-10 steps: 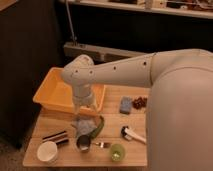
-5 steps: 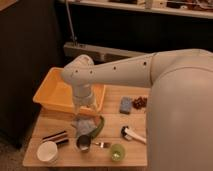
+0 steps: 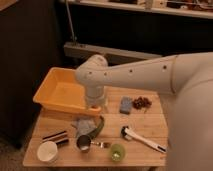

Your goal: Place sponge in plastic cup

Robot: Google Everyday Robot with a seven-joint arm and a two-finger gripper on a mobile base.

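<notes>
The arm has moved a little: the end effector (image 3: 93, 111) hangs wide open and empty by the tray (image 3: 54, 94). The sponge (image 3: 126, 105) lies ungrasped on the counter (image 3: 150, 125), well apart from the cup (image 3: 117, 152).

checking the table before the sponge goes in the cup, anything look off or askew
The yellow bin sits skewed, its left corner seemingly past the table edge. A cloth lies crumpled beneath the gripper, which hangs by the bin's front wall. Nothing spilled.
</notes>
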